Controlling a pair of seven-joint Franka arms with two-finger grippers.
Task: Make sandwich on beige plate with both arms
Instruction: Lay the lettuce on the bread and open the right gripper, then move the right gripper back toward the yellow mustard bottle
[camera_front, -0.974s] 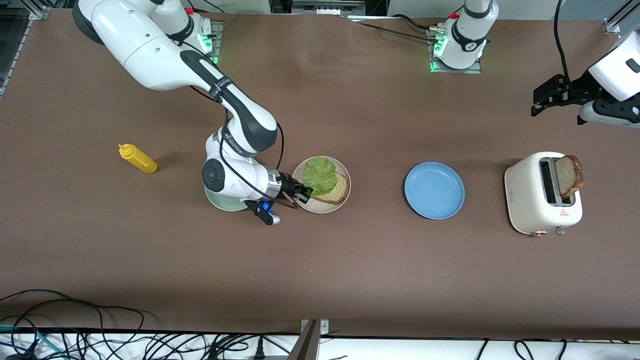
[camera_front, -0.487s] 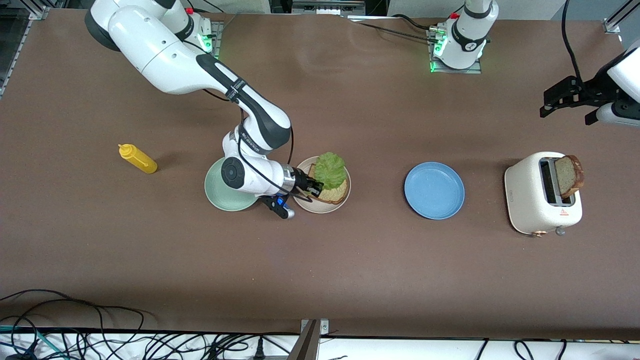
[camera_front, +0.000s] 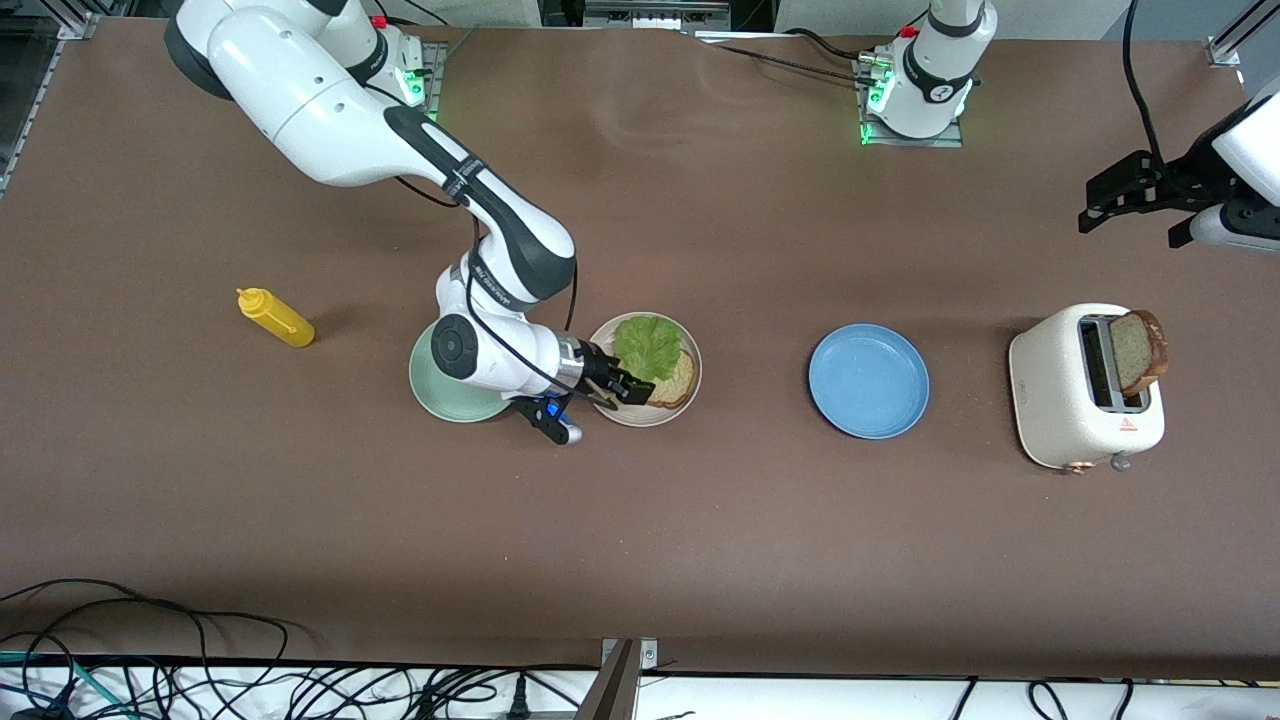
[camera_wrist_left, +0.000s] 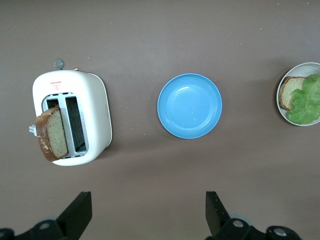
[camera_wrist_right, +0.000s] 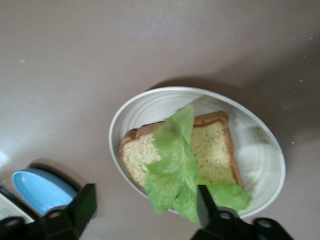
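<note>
right hand (camera_front: 628, 385): fingers spread, gripping nothing; sits low over the edge of the beige plate (camera_front: 690, 392) on the side toward the right arm's end of the tabletop (camera_front: 640, 560). Right wrist view shows both fingers wide apart with the lettuce edge between them, no pinch visible.
lettuce (camera_front: 650, 345): lies loose on the bread slice (camera_front: 678, 382), draped over the part of the slice farther from the front camera and spilling toward the plate rim. Reads as let go, so it rests flat for a top slice to cover it.
lettuce axis: in the right wrist view the leaf runs long and narrow across the slice, from the plate's bare part to the rim by the hand; one end overhangs the crust.
bread slice: flat in the plate, square, one corner toward the front camera.
left hand (camera_front: 1125, 190): fingers wide apart, empty, in the air above the tabletop near the toaster (camera_front: 1085, 400); looks staged for the second slice.
second slice (camera_front: 1140, 352): stands on edge in the toaster slot, tilted, top half clear, so it is easy to pinch from above.
other items: blue plate (camera_front: 868, 380) between beige plate and toaster; mint plate (camera_front: 440, 395) partly under the right arm; yellow bottle (camera_front: 275, 318) on its side.
progress: base and lettuce down, top slice not yet on.
</note>
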